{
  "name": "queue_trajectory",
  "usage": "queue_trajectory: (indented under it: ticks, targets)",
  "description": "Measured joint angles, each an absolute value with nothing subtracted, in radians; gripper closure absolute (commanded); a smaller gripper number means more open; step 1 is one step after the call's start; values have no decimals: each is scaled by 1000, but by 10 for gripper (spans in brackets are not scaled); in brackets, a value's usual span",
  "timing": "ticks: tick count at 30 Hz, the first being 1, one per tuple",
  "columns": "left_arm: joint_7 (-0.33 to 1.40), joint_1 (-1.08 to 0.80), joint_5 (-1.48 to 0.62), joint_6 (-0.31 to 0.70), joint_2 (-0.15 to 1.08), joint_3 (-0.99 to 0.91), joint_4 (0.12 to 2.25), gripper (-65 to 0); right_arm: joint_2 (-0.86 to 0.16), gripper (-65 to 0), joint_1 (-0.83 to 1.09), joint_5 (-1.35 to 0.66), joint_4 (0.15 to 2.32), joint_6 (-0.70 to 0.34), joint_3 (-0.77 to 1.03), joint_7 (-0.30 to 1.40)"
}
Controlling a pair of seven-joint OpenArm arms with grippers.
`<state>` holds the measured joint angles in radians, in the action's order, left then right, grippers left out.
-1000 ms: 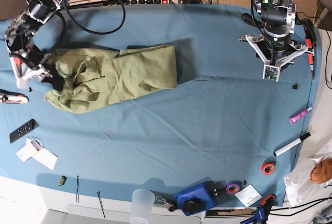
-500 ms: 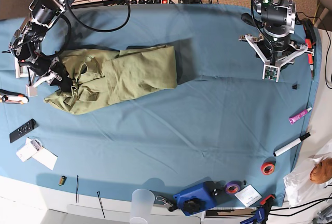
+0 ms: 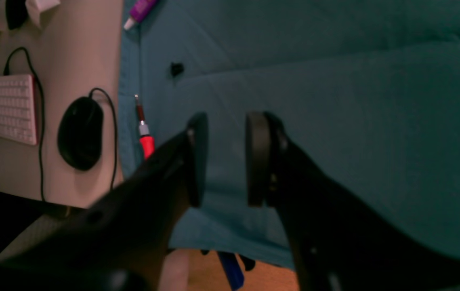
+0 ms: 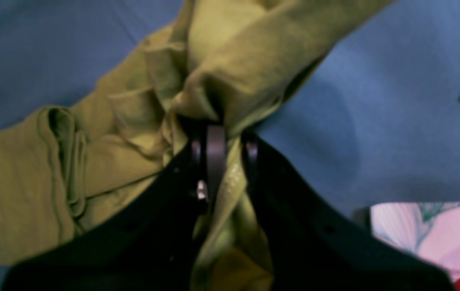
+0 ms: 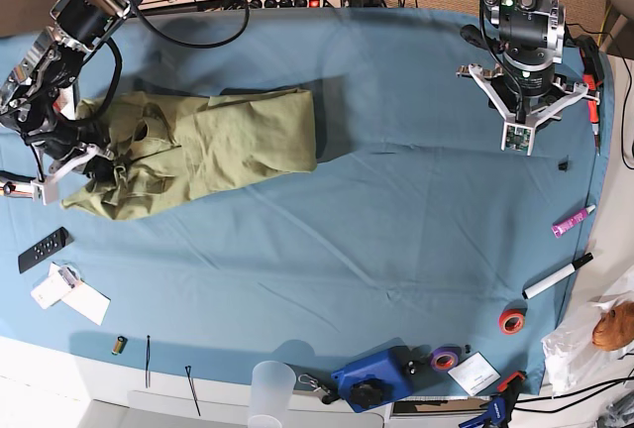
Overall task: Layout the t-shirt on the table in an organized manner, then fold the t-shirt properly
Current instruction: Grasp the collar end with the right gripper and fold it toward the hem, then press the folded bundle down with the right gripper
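Observation:
The olive-green t-shirt [image 5: 218,141] lies bunched and creased on the left part of the blue-draped table [image 5: 396,230]. My right gripper [image 5: 94,160] is at the shirt's left end, shut on a gathered wad of the t-shirt [image 4: 234,60]. In the right wrist view the cloth is pinched between the pads and hangs through my right gripper [image 4: 221,133]. My left gripper [image 5: 517,141] hovers over the far right of the table, away from the shirt. In the left wrist view my left gripper [image 3: 222,157] stands open with only bare table [image 3: 355,101] behind the gap.
A remote [image 5: 44,249] and white cards [image 5: 71,294] lie at the left edge. A marker [image 5: 558,275], purple tube [image 5: 573,220] and red tape roll [image 5: 511,321] sit at the right. A clear cup [image 5: 270,388] and blue object [image 5: 374,378] stand at the front edge. A red screwdriver [image 3: 145,137] lies near the left arm.
My right gripper has shut on the shirt's left end and drawn it leftward; the whole shirt has slid left. The left arm has not moved.

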<state>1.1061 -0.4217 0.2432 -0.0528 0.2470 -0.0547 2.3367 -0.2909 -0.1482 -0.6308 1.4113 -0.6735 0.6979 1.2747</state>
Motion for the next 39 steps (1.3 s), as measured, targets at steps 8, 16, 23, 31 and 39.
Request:
queue_trajectory:
  ticks: [8, 16, 23, 31, 39]
  targets:
    - [1123, -488, 257, -67, 247, -54, 2337, -150, -206, 0, -60, -597, 1639, -672, 659, 1287]
    - [1139, -488, 348, -109, 247, -55, 2337, -150, -195, 0, 30, -508, 1928, -582, 419, 1245]
    - [1140, -487, 317, -107, 247, -249, 2337, -150, -197, 0, 36, -467, 1968, -550, 197, 1257]
    - [1145, -496, 87, -45, 244, -561, 2337, -150, -200, 0, 36, -404, 1967, -516, -22, 1257]
    - [1137, -504, -110, 6, 244, -748, 2337, -150, -202, 0, 36, -224, 1967, -443, -221, 1253]
